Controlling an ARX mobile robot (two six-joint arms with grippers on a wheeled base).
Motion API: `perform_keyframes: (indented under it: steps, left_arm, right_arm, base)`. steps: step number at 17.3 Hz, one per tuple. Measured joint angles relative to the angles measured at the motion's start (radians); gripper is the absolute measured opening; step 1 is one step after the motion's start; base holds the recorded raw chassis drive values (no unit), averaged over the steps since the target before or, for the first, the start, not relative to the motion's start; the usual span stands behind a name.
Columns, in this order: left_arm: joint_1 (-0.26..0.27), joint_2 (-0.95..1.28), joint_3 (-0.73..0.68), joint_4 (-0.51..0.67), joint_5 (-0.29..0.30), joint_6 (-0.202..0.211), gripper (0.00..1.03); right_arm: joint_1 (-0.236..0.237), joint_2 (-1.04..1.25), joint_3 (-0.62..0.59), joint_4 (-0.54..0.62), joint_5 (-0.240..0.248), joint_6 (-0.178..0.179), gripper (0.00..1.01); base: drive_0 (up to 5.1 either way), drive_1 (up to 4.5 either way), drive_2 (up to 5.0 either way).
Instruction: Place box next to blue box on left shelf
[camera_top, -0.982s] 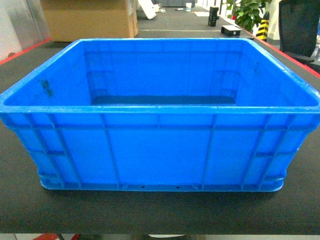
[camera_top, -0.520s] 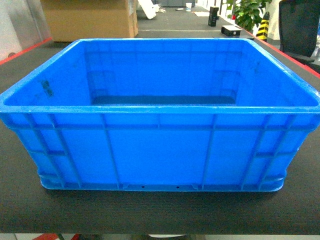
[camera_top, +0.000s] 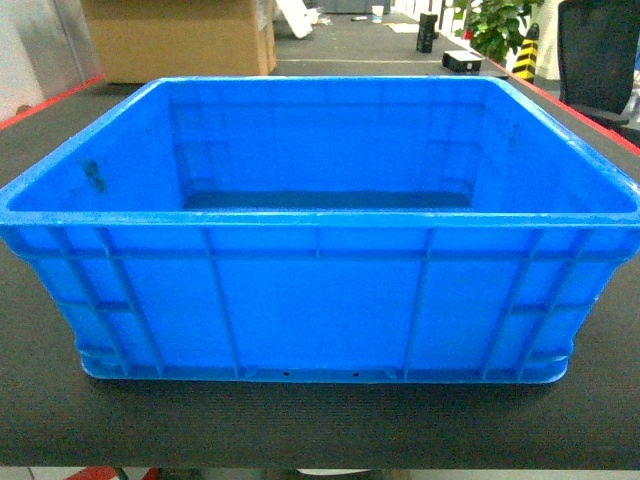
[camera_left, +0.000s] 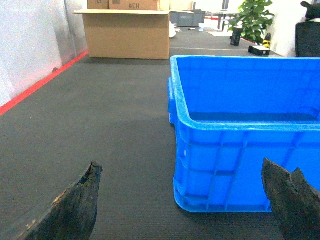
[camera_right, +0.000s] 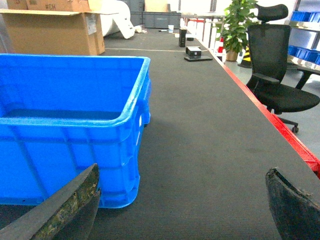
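left claw (camera_left: 182, 200) wide open, right claw (camera_right: 182, 205) wide open, empty

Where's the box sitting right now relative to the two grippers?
The box sits centred in the head view on the dark mat, untouched; the left gripper faces its left corner and the right gripper its right corner, both open.

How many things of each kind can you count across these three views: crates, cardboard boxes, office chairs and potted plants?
Bright-blue ribbed plastic crate: 1 on the mat, with more blue crates on the rack at the right edge
Large brown cardboard box: 1, with more cartons stacked on it, cut off by the frame
Black office chair: 1
Green leafy potted plant: 1
Total: more than 4
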Motion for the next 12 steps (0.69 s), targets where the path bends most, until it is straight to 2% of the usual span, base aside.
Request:
perform_keyframes:
  steps: [12]
  left_arm:
    - [0.000, 0.000, 0.000, 0.000, 0.000, 0.000, 0.98]
  right_arm:
    - [0.000, 0.000, 0.000, 0.000, 0.000, 0.000, 0.98]
  base:
    - [0.0, 0.00, 0.0]
